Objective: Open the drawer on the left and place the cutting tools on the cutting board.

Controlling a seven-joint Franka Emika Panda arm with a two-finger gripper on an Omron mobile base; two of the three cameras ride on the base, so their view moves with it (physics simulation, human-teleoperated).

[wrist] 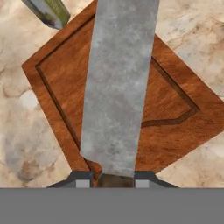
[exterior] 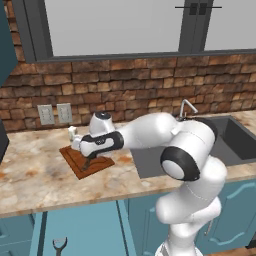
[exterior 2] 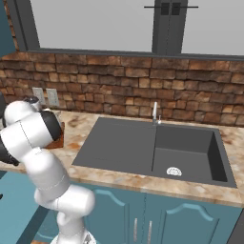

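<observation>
The hand (wrist: pixel 115 180) is clenched on the knife (wrist: pixel 119 87), whose silver blade runs out from between the finger tips over the cutting board (wrist: pixel 57 87); in the left base view the hand (exterior: pixel 86 162) hangs just above that board (exterior: pixel 75 159) on the table (exterior: pixel 30 170). A small carton (exterior: pixel 73 133) stands just beside the board's far edge. Below, the drawer (exterior: pixel 80 230) is pulled open with a peeler (exterior: pixel 59 245) lying inside. Judged from this, the knife awaits release, and the peeler remains to be fetched.
</observation>
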